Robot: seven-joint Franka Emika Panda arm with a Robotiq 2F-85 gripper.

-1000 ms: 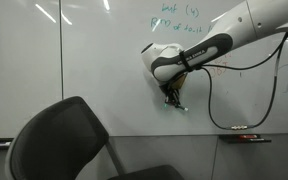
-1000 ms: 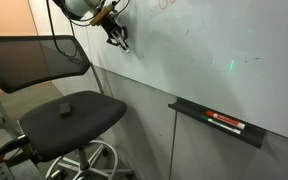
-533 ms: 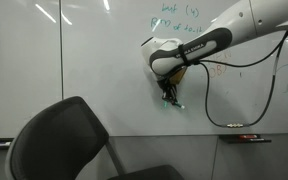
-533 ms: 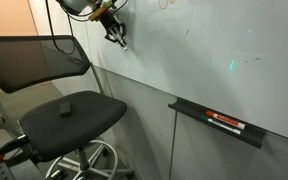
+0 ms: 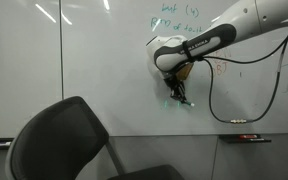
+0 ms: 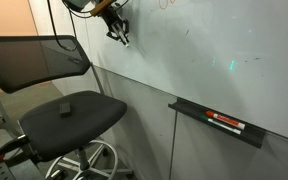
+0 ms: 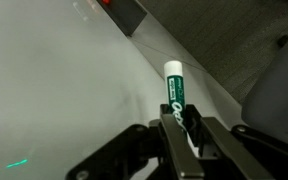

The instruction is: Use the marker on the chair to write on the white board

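Jaws pinched the marker (image 7: 175, 92) mid-barrel. Its long axis ran straight out ahead of them, close along the whiteboard (image 7: 54, 90) beside them. Tip contact couldn't be told; the next stroke likely needed the tip pressed boardward.

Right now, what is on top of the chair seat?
A small dark block lies on the chair seat; it's too small to identify. The marker is in the gripper. In an exterior view the backrest hides most of the seat.
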